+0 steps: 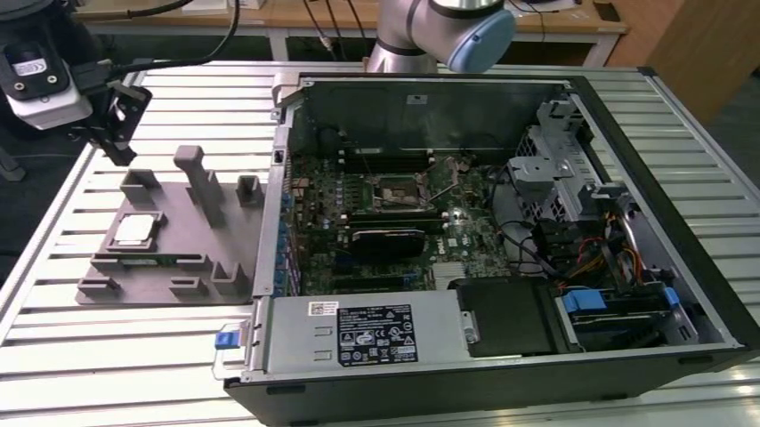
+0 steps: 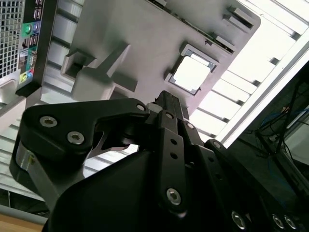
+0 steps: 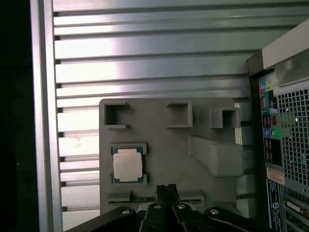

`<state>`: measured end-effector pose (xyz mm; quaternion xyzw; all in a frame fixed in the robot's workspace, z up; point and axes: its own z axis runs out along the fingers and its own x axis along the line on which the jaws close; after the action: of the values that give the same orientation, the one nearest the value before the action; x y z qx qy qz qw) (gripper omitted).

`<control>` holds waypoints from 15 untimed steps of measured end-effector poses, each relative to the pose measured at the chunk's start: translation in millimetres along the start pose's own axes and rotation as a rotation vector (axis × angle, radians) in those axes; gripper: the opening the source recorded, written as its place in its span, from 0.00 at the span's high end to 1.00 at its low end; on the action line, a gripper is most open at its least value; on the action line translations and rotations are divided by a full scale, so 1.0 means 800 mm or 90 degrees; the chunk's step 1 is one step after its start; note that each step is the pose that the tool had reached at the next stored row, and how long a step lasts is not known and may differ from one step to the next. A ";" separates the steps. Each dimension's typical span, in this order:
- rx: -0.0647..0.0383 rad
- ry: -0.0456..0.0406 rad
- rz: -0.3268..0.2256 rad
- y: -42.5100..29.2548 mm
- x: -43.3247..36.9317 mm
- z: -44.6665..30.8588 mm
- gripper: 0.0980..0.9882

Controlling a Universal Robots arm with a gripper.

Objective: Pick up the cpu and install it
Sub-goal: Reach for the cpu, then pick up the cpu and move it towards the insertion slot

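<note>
"Where was the cpu?"

"The cpu (image 1: 134,229) lay flat in a square recess of the grey holder (image 1: 220,245), silvery top up. The holder sat on the slatted table (image 1: 71,356), just beside the open computer case (image 1: 392,111), on the exterior view's left of it."

"What was hard to make out?"

"In the first wrist view the gripper's black links covered the holder's nearest edge. The case was cut off by the frame there, with its rear grille and coloured ports showing. In the second wrist view the gripper's body hid much of the table. In the exterior view the arm ran out of the frame at the top. The socket (image 1: 398,189) on the board inside the case was small and its detail unclear."

"And the fingers?"

"The gripper (image 3: 166,191) hung near the holder's edge, apart from the cpu. Its fingers were pressed together at the tips, pinching nothing and touching nothing."
</note>
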<state>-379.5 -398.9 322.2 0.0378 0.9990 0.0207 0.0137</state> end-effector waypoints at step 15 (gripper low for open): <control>0.000 0.0007 0.000 -0.0008 0.004 0.0126 0.99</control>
<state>-382.8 -398.9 312.0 0.0378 0.9990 0.0207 0.0132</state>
